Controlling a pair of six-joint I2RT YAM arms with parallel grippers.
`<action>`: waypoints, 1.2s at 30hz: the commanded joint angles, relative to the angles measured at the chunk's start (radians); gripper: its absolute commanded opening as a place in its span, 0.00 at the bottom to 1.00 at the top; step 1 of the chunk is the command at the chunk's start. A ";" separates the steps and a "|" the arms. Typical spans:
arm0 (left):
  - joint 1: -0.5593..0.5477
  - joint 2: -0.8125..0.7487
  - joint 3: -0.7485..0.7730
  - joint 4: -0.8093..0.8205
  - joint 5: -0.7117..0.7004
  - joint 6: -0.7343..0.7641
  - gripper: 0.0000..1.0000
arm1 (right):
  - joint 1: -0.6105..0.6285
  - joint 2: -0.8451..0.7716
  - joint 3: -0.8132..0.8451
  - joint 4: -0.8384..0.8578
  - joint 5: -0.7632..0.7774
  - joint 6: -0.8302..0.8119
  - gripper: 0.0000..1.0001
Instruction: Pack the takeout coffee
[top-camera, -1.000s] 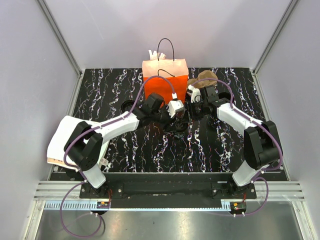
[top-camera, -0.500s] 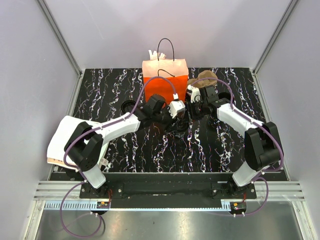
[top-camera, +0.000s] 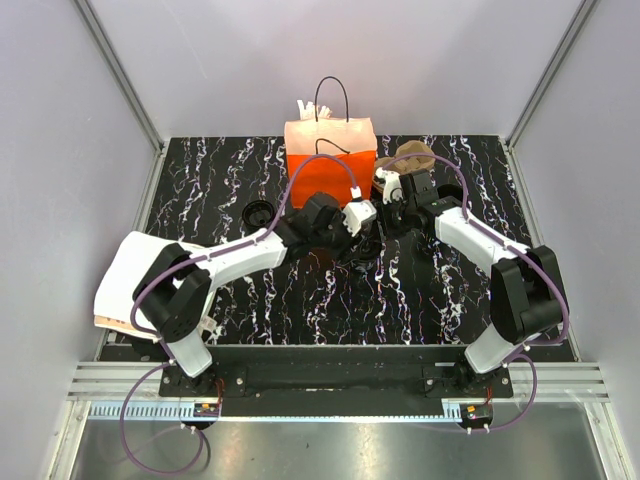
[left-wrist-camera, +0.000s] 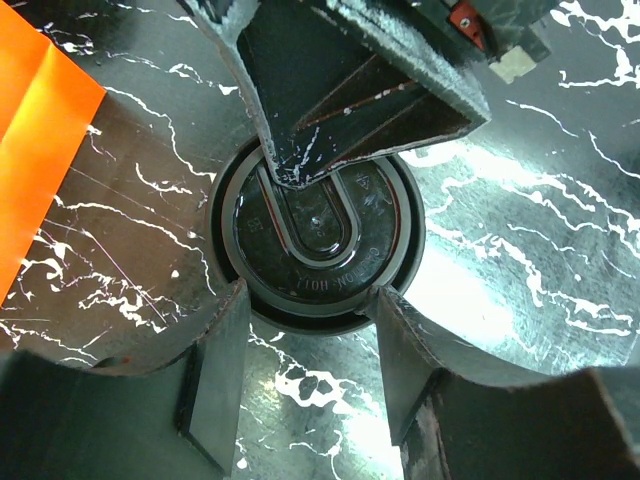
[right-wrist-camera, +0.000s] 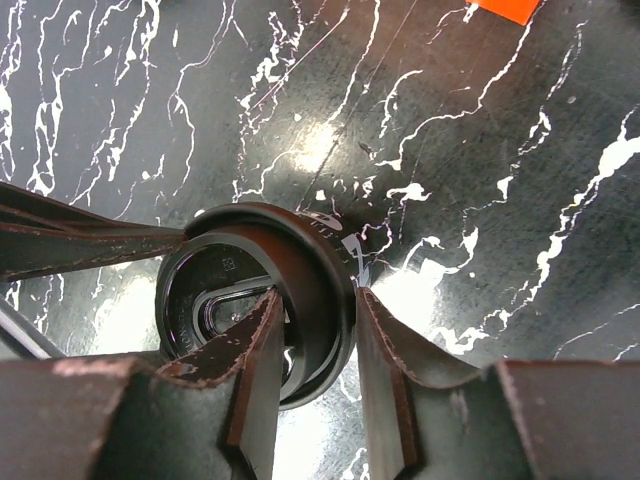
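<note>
The takeout coffee (left-wrist-camera: 315, 235), a small black cup with a black lid, stands on the marble table in front of the orange paper bag (top-camera: 330, 150). My right gripper (right-wrist-camera: 318, 295) pinches its rim, with one finger over the lid and the other outside the wall. In the left wrist view that finger reaches across the lid from above. My left gripper (left-wrist-camera: 310, 300) hangs over the cup's near edge, open, its fingertips (left-wrist-camera: 225, 330) at the lid's rim on either side. In the top view both grippers meet over the cup (top-camera: 372, 236), which is mostly hidden.
A squat black ringed piece (top-camera: 258, 212) lies on the table behind the left arm. A brown crumpled item (top-camera: 410, 157) sits right of the bag. A white pad (top-camera: 118, 282) lies at the table's left edge. Grey walls enclose the sides.
My left arm has shifted only slightly, its gripper still over the cup. The right gripper has kept its hold and barely moved.
</note>
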 joint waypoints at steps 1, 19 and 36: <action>-0.034 0.132 -0.119 -0.156 -0.108 0.013 0.00 | 0.061 0.016 -0.045 -0.065 -0.033 -0.007 0.38; 0.003 -0.001 -0.048 -0.215 -0.003 0.087 0.00 | 0.063 0.004 -0.054 -0.065 -0.029 -0.043 0.38; 0.002 0.110 0.074 -0.224 -0.060 0.025 0.00 | 0.061 0.039 -0.051 -0.065 -0.033 -0.051 0.38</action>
